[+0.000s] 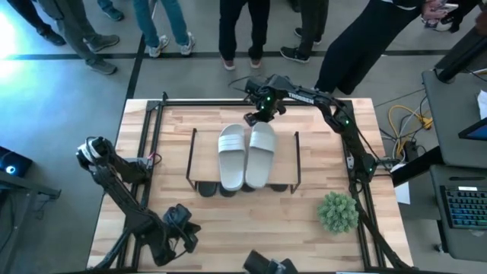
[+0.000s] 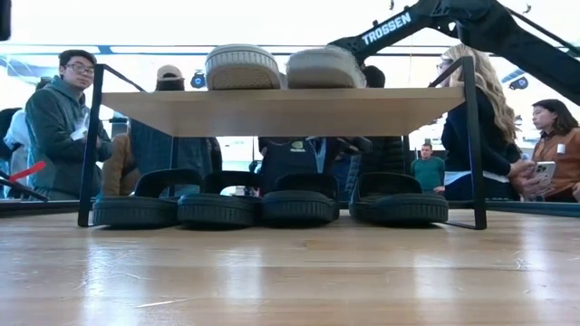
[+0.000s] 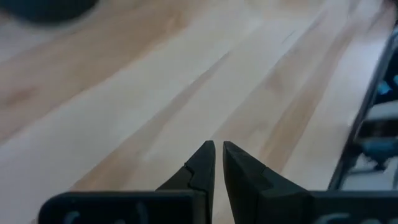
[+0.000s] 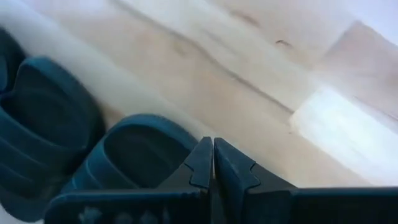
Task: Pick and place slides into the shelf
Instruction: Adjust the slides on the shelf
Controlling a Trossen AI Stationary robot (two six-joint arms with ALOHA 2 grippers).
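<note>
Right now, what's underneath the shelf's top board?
Under the shelf stand four black slides in a row on the table, heels facing the low camera. From above, the board hides all but their heels.

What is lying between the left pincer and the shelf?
Only bare tabletop, as the high view shows: the left pincer is above the table's near edge, apart from the shelf.

The shelf [image 1: 204,156], a light-wood board on thin black wire legs, stands just in front of the right gripper [image 1: 255,116]. 2 pale grey-white slides [image 1: 246,156] lie side by side on its top board, their far ends just beside that gripper. 4 black slides [image 2: 267,201] sit in a row on the table beneath the board, upright, below the gripper.
</note>
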